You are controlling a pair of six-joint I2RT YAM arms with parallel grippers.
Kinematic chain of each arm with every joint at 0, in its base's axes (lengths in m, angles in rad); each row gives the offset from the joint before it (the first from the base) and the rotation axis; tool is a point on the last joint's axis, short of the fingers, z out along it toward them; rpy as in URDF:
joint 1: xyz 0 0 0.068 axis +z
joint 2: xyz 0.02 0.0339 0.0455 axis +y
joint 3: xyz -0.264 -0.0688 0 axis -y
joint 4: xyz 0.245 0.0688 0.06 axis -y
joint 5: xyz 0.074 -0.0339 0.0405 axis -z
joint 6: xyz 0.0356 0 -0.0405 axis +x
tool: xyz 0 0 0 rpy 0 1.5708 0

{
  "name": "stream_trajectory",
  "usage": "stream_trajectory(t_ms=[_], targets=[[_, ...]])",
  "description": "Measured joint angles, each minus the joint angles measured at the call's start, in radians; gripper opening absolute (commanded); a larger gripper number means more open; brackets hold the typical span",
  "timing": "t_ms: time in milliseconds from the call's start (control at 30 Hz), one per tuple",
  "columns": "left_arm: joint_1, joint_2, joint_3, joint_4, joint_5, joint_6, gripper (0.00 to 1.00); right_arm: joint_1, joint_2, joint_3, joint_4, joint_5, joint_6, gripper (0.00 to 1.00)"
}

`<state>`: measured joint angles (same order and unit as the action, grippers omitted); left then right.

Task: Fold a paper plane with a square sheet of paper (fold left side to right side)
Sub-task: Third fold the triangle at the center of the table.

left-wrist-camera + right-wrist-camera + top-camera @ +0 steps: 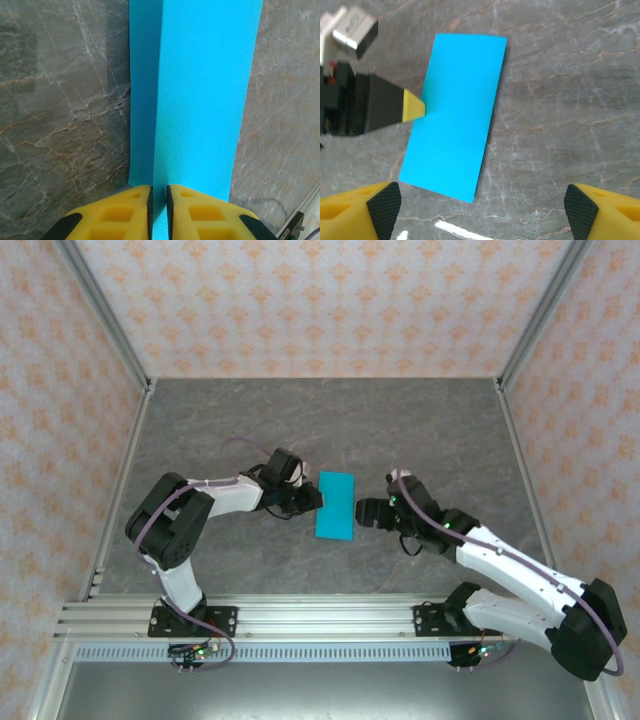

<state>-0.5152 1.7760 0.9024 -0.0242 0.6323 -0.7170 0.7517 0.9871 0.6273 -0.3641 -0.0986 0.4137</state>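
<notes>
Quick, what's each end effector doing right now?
Left end effector: closed, pinching the edge of the folded blue paper.
Right end effector: open, holding nothing.

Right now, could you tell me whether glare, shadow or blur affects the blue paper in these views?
Left wrist: a darker band runs down the left of the paper. Right wrist: white glare streaks the table near the bottom edge. Top external: even light, no glare.

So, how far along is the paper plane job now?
Done: the square sheet of paper already lies folded in half, a narrow rectangle. In hand: the left gripper, fingers together, sits at its left long edge; pinching or pressing, I cannot tell. The right gripper hovers open beside it. Left: every pointed fold; no dart shape yet.
</notes>
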Motion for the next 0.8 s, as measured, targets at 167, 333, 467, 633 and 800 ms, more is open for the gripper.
stream_trajectory(t_ms=[167,333,467,633,800], targets=[[0.0,0.0,0.0,-0.001,0.0,0.0,0.1,0.197,0.071,-0.051,0.082,0.143,-0.075,0.88],[0.0,0.0,0.0,-0.001,0.011,0.0,0.07,0.361,0.225,-0.045,0.179,0.272,-0.185,0.89],[0.0,0.0,0.0,-0.001,0.019,-0.001,0.05,0.435,0.415,0.022,0.201,0.338,-0.27,0.88],[0.0,0.0,0.0,-0.002,0.023,-0.001,0.03,0.473,0.597,0.134,0.235,0.369,-0.344,0.83],[0.0,0.0,0.0,-0.008,0.027,-0.001,0.03,0.474,0.684,0.187,0.247,0.398,-0.388,0.71]])
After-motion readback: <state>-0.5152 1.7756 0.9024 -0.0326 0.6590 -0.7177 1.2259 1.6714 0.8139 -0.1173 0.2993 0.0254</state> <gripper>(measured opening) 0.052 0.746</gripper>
